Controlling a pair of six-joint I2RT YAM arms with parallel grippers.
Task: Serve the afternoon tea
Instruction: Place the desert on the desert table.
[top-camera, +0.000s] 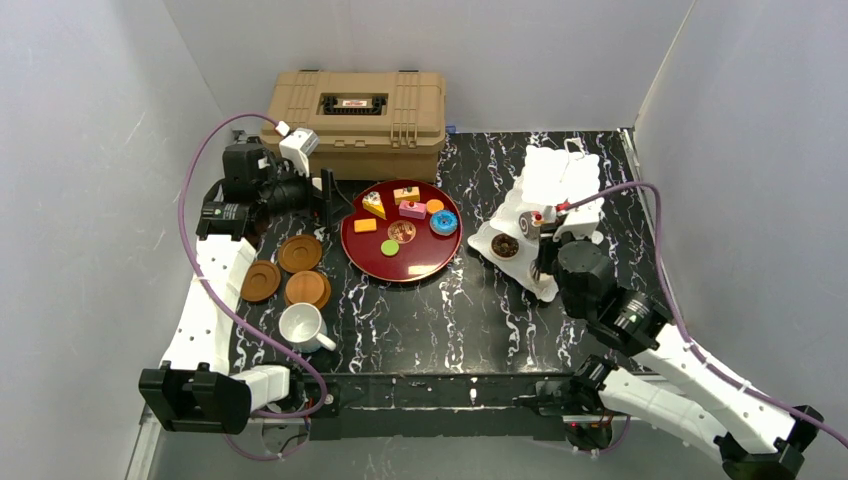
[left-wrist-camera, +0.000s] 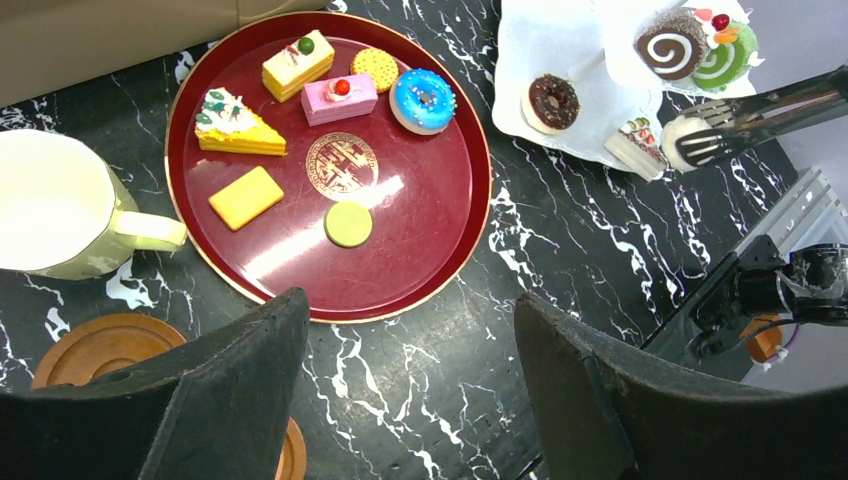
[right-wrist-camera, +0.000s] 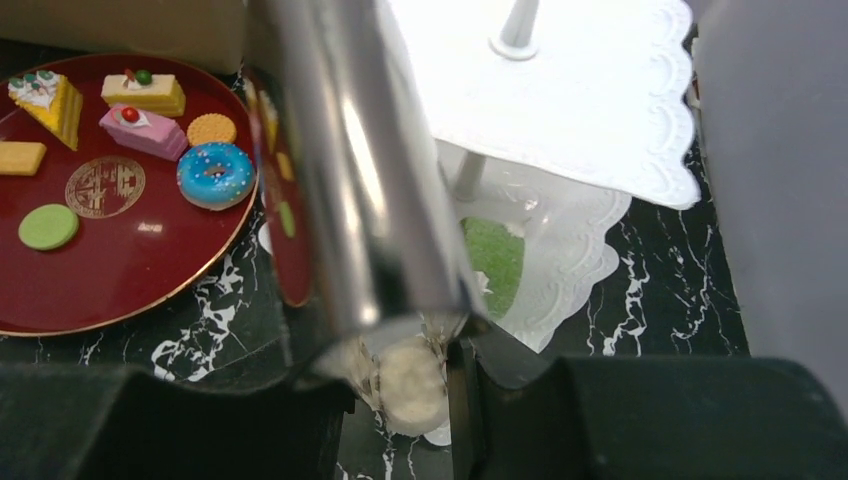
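The white scalloped stand (top-camera: 555, 180) (right-wrist-camera: 600, 110) stands at the right and carries a chocolate doughnut (left-wrist-camera: 553, 101), a brown swirl roll (left-wrist-camera: 670, 46) and a green one (left-wrist-camera: 728, 62). My right gripper (top-camera: 546, 240) (right-wrist-camera: 400, 390) is shut on metal tongs (right-wrist-camera: 370, 180) (left-wrist-camera: 760, 110). The tongs pinch a round whitish cake (right-wrist-camera: 410, 385) (left-wrist-camera: 683, 140) at the stand's lowest tier. More cakes, among them a blue doughnut (left-wrist-camera: 423, 100), lie on the dark-red tray (top-camera: 420, 262). My left gripper (top-camera: 325, 195) (left-wrist-camera: 410, 300) hangs open over bare table left of the tray. A pale-yellow mug (left-wrist-camera: 50, 205) stands beside it.
Three brown saucers (top-camera: 300, 252) lie left of the tray, with a white mug (top-camera: 300, 325) in front of them. A tan plastic case (top-camera: 355, 120) stands against the back wall. Grey walls close in both sides of the black marble table (top-camera: 450, 320).
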